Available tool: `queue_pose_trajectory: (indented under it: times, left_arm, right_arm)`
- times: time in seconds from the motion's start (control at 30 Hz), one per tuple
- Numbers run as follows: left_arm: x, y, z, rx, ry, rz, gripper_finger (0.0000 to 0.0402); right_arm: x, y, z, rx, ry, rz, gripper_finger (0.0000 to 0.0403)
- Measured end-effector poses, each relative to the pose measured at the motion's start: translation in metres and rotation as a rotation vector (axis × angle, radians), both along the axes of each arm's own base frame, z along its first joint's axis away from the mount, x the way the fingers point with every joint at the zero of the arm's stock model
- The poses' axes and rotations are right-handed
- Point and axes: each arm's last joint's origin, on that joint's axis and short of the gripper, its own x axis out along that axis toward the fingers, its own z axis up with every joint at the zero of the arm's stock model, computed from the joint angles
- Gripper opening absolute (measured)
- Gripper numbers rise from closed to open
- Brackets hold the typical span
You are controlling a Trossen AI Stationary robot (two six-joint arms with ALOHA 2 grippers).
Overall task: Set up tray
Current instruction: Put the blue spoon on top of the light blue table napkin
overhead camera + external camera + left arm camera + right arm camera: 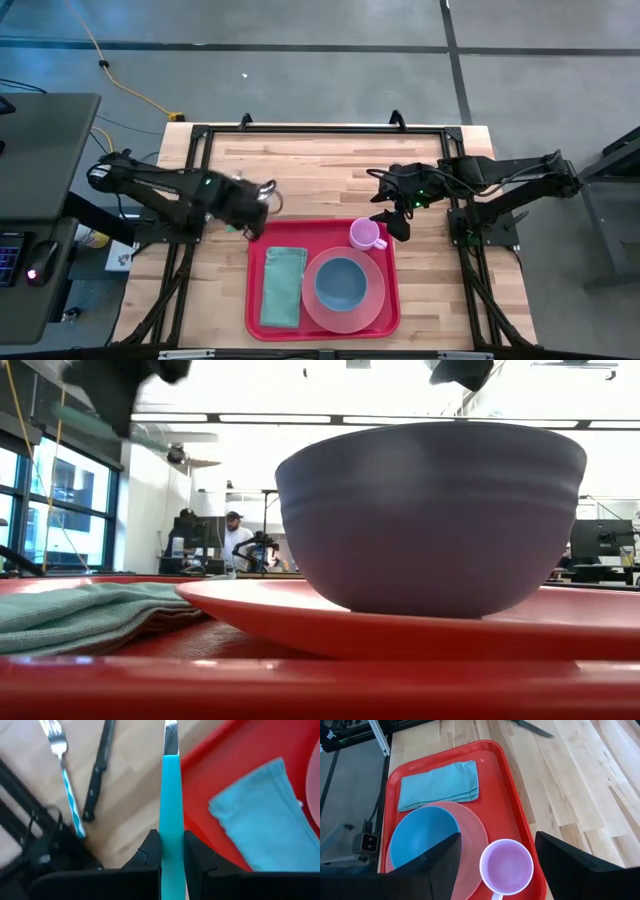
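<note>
Left wrist view: left claw (172,851) clamped on teal-handled utensil (171,795); right claw (496,865) part open.

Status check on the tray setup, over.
Left hand shut on teal-handled utensil beside red plastic tray. Right hand open above small pink cup. Fork and black knife on table.

Trays: 1, red (388,300)
Plates: 1, pink, round (372,300)
Bowls: 1, blue (341,283)
Cups: 1, lilac mug (364,235)
Napkins: 1, teal cloth, folded (283,287)
Forks: 1, teal patterned handle (66,785)
Knives: 1, black handle (97,771)
Teal-handled utensils with a metal end, type cannot be told: 1 (171,820)
Robot arms: 2
Grippers: 2, left (262,203) and right (391,214)
Persons in the room behind: 1 (235,538)
</note>
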Motion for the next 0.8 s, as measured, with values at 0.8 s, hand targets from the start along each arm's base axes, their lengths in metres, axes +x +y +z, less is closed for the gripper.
queue_pose_trajectory:
  times: [0.8]
  left_arm:
    - [0.046, -0.144, -0.069, -0.199, -0.223, 0.140, 0.0064]
  right_arm:
    - [0.000, 0.000, 0.000, -0.036, -0.006, 0.042, 0.0236]
